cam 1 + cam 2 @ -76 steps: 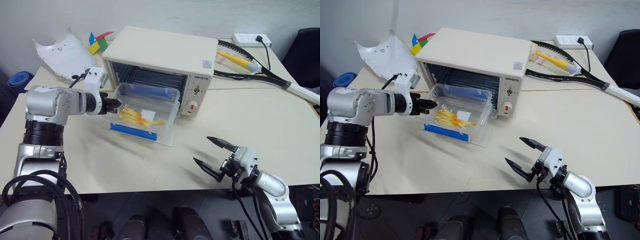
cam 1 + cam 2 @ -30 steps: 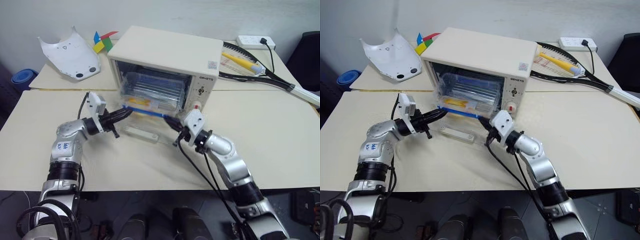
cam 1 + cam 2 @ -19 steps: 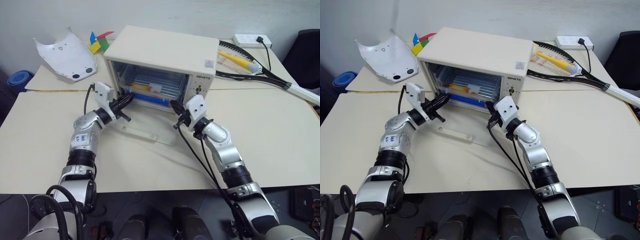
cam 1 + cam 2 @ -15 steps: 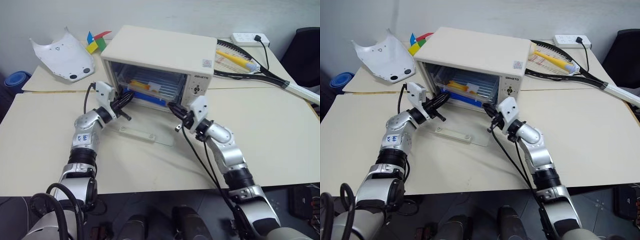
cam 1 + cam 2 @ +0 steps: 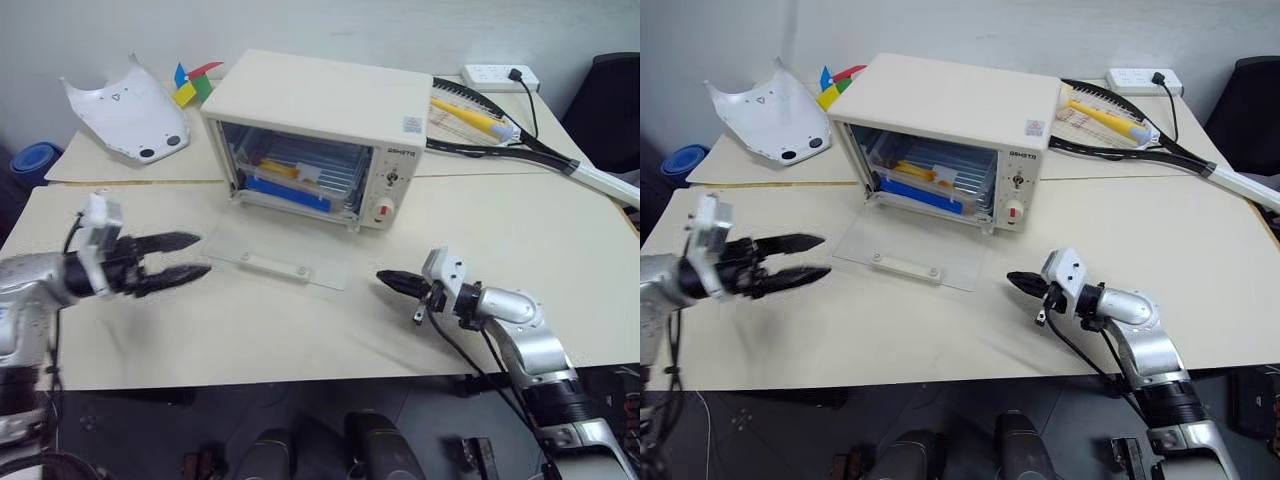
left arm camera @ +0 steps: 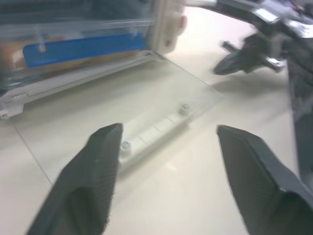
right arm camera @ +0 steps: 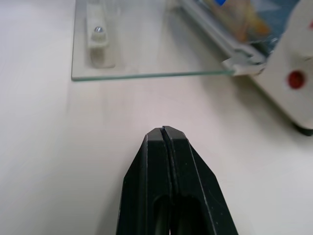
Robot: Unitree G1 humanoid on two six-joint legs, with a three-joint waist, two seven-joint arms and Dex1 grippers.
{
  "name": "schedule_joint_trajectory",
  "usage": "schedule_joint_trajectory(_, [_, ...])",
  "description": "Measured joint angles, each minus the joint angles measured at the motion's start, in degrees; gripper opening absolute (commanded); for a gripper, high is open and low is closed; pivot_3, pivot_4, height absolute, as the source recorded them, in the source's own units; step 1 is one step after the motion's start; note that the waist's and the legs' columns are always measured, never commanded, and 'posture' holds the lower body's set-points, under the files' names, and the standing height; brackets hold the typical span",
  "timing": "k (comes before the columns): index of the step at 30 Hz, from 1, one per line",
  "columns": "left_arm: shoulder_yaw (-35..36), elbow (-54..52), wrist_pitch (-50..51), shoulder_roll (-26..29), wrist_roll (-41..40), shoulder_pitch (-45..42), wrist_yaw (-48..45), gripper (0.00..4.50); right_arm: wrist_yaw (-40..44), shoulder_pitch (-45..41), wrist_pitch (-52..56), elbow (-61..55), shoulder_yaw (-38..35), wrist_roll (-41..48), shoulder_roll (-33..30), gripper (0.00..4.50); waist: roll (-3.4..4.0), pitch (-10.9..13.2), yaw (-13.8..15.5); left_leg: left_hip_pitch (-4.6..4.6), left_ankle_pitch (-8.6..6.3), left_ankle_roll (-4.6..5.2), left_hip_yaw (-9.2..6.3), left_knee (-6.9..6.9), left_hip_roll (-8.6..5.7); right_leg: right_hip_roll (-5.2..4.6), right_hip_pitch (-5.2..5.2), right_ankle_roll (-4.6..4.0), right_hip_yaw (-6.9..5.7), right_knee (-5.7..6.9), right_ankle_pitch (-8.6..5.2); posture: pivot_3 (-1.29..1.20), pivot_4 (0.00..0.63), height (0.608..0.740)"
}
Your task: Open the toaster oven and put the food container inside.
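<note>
One toaster oven stands on the cream surface, and its glass door lies flat down in front of it, with one white bar handle under the glass. On the oven's front panel there are two knobs, and the lower one is red. One food container is inside the oven cavity; through the opening I can see its blue clip along the front edge and some yellow-orange food behind it.

There are two claws, and both are apart from the oven. The left claw hovers to the left of the open door with its two black fingers spread wide, and nothing is between them. The right claw is to the right of the door, low over the surface, with its two fingers pressed together to one point, and it holds nothing.

Behind the oven on the left lie one white curved plastic shell with dark holes and a few coloured blocks. On the right lie one racket and one white power strip. At the far left edge one blue round thing is visible.
</note>
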Motion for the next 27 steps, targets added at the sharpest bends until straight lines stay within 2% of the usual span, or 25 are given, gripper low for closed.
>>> schedule_joint_trajectory(1, [0.5, 0.2, -1.2, 0.7, 0.1, 1.3, -1.9, 4.36, 0.3, -0.7, -0.6, 1.8, 0.7, -0.5, 0.9, 0.00, 0.04, 0.0, 0.1, -0.01, 0.00, 0.00, -0.01, 0.00, 0.00, 0.00, 0.00, 0.00, -0.02, -0.01, 0.00, 0.00, 0.150, 0.740])
schedule_joint_trajectory(2, [0.8, 0.7, -2.5, 1.0, 0.2, 1.9, -3.5, 4.45, 0.8, -1.7, -1.5, 3.8, 1.4, -1.3, 1.9, 0.00, 0.06, 0.0, 0.1, -0.02, 0.00, 0.00, -0.01, 0.01, 0.00, 0.00, 0.00, -0.01, -0.03, -0.03, 0.00, 0.00, 0.150, 0.740])
schedule_joint_trajectory(5, [1.1, 4.6, -6.2, 1.3, 1.7, 1.6, -5.6, 4.45, 1.4, -5.0, -3.7, 7.3, 2.8, -2.3, 4.3, 0.00, 0.06, 0.0, 0.4, -0.04, 0.00, 0.00, -0.06, 0.05, -0.01, -0.01, 0.04, -0.01, -0.07, -0.06, 0.00, 0.00, 0.150, 0.740])
schedule_joint_trajectory(9, [2.5, 11.1, -9.1, 1.1, 3.2, -0.7, -3.8, 4.45, 1.7, -8.3, -4.8, 9.8, 2.8, -1.7, 8.0, 0.00, 0.06, 0.0, 0.1, -0.08, 0.00, 0.00, -0.08, 0.02, 0.00, 0.00, -0.01, -0.01, -0.10, -0.04, 0.00, 0.00, 0.150, 0.740])
schedule_joint_trajectory(13, [5.3, 11.3, -7.4, 0.1, 2.2, -0.6, -0.4, 4.45, 1.7, -11.4, -1.8, 7.9, -1.3, 4.1, 9.6, 0.00, 0.07, 0.0, 0.0, -0.10, -0.02, 0.03, -0.07, 0.01, -0.01, 0.00, -0.03, -0.01, -0.09, -0.07, 0.00, 0.00, 0.150, 0.740])
schedule_joint_trajectory(19, [8.0, 8.0, -6.9, -3.4, 2.0, 4.6, 4.3, 4.45, 3.3, -13.5, 3.2, -0.9, -7.8, 14.4, 9.4, 0.00, 0.07, 0.0, 0.1, -0.10, -0.02, 0.03, -0.08, 0.03, 0.01, -0.01, -0.02, -0.01, -0.09, -0.06, 0.00, 0.00, 0.150, 0.740])
schedule_joint_trajectory(22, [8.2, 4.9, -11.5, -6.7, 5.0, 6.7, 9.2, 4.45, 3.3, -13.3, 4.2, -4.3, -11.1, 17.8, 8.1, 0.00, 0.07, 0.0, 0.3, -0.11, -0.02, 0.04, -0.08, 0.03, -0.01, -0.03, -0.01, -0.01, -0.08, -0.08, 0.00, 0.00, 0.150, 0.740])
schedule_joint_trajectory(25, [7.8, 1.7, -16.1, -10.4, 8.6, 9.3, 14.2, 4.50, 5.6, -9.3, 3.0, -8.6, -13.3, 18.2, 3.0, 0.57, 0.01, 0.0, 0.9, -0.12, -0.06, 0.10, -0.09, 0.02, -0.01, -0.04, 0.02, -0.01, -0.10, -0.15, 0.01, 0.00, 0.150, 0.740])
schedule_joint_trajectory(27, [7.4, -0.5, -16.9, -11.5, 9.0, 11.9, 15.3, 4.50, 8.7, -3.8, 2.0, -9.7, -13.3, 16.9, -1.1, 1.23, -0.01, 0.0, 1.4, -0.11, -0.11, 0.17, -0.05, 0.01, -0.01, -0.03, 0.04, 0.00, -0.06, -0.20, 0.01, 0.00, 0.150, 0.740])
